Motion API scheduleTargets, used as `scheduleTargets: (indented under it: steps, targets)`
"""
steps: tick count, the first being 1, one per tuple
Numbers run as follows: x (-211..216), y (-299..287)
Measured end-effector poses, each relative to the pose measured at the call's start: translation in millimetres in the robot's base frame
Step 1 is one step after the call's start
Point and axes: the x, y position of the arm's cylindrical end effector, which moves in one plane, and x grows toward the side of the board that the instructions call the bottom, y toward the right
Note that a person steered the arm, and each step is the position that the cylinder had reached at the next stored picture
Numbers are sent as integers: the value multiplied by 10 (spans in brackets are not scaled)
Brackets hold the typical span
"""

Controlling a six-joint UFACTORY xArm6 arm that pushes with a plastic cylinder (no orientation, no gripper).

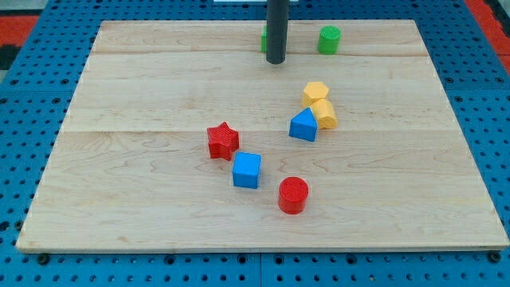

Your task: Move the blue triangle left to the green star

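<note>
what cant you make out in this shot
- Green block behind my tip, camera view: the rod covers most of it, so its shape, star or not, is unreadable.
- Lower yellow block: partly hidden by the blue triangle, shape unclear.
- Rod's upper part: cut off by the view's top.

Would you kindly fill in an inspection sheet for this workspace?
Surface: wooden board, flat.
Job's things: blue triangle touches a yellow block; a green block, shape hidden, sits behind the rod.
Clutter: second yellow block, green cylinder, red star, blue cube, red cylinder.
Grippers: none; my tip is at the view's top, apart from the triangle.
Cables: nothing seen.
Surroundings: blue pegboard.
</note>
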Motion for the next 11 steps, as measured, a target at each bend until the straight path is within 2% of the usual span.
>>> scheduleTargets:
  steps: [3, 4, 6, 7, 9, 10, 11]
  targets:
    - [125, 38]
    - [350, 39]
    - [376, 84]
    - [552, 18]
    - [1243, -282]
    - [1696, -145]
    - [1996, 347]
